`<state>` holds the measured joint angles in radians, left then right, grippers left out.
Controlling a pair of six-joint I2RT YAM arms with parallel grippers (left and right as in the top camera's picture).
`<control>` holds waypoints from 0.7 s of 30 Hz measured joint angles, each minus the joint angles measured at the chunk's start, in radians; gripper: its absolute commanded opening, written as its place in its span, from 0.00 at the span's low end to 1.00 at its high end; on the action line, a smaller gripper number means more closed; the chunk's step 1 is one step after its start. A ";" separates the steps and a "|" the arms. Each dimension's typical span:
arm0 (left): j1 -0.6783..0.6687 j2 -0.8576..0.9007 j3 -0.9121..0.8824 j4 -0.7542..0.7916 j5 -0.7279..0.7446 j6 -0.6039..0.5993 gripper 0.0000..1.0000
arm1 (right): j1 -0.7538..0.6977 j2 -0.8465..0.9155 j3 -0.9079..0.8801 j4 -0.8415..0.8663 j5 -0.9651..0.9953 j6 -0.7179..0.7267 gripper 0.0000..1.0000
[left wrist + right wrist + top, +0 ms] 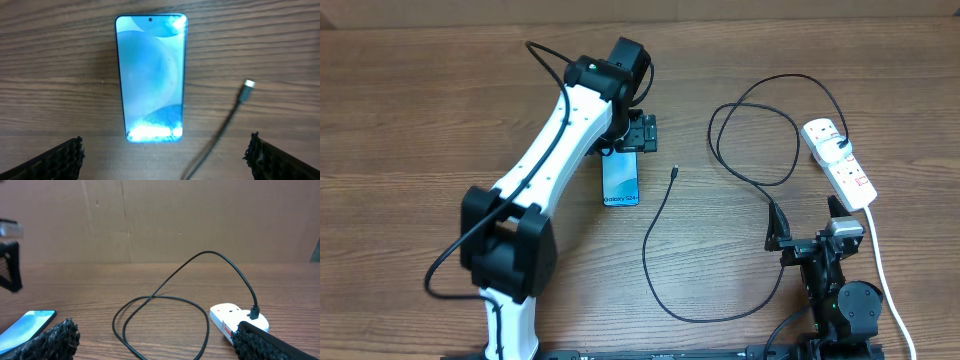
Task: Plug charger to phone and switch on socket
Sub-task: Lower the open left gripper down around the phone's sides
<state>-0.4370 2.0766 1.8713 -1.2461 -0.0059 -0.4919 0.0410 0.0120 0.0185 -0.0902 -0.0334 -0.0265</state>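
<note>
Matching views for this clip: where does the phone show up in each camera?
Overhead: the phone lies flat, left of centre.
Left wrist: it fills the middle of the picture.
Right wrist: much of it shows, bottom left.
Shared landmark: the charger, its thin black cable visible in all three views.

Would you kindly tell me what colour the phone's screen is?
Light blue with paler swirls; the phone shows best in the left wrist view.

From my remote station this reads as a robotics lab bench: a wood-grain table (410, 120) with the left arm (560, 130) and right arm (835, 285) mounted at its near edge, a plain brown board wall (160, 215) behind, and a phone (621, 178), charger cable (646, 255) and power strip (842, 160) laid out.
</note>
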 measured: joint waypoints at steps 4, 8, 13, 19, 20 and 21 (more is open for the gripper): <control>0.000 0.088 0.001 -0.009 -0.006 0.000 1.00 | 0.000 0.000 0.000 0.000 0.000 0.000 1.00; 0.005 0.155 0.000 -0.010 -0.006 0.000 1.00 | 0.000 0.000 0.000 0.001 0.000 0.000 1.00; 0.049 0.173 0.001 0.018 0.050 0.004 1.00 | 0.000 0.000 0.000 0.000 0.000 0.000 1.00; 0.118 0.173 0.001 0.048 0.106 0.056 1.00 | 0.000 0.000 0.000 0.000 0.000 0.000 1.00; 0.125 0.173 0.001 0.047 0.108 0.060 1.00 | 0.000 0.000 0.000 0.000 0.000 0.000 1.00; 0.127 0.173 0.001 0.045 0.108 0.063 1.00 | 0.000 0.000 0.000 0.000 0.000 0.000 1.00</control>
<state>-0.3096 2.2494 1.8721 -1.2011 0.1017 -0.4294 0.0410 0.0120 0.0185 -0.0898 -0.0334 -0.0265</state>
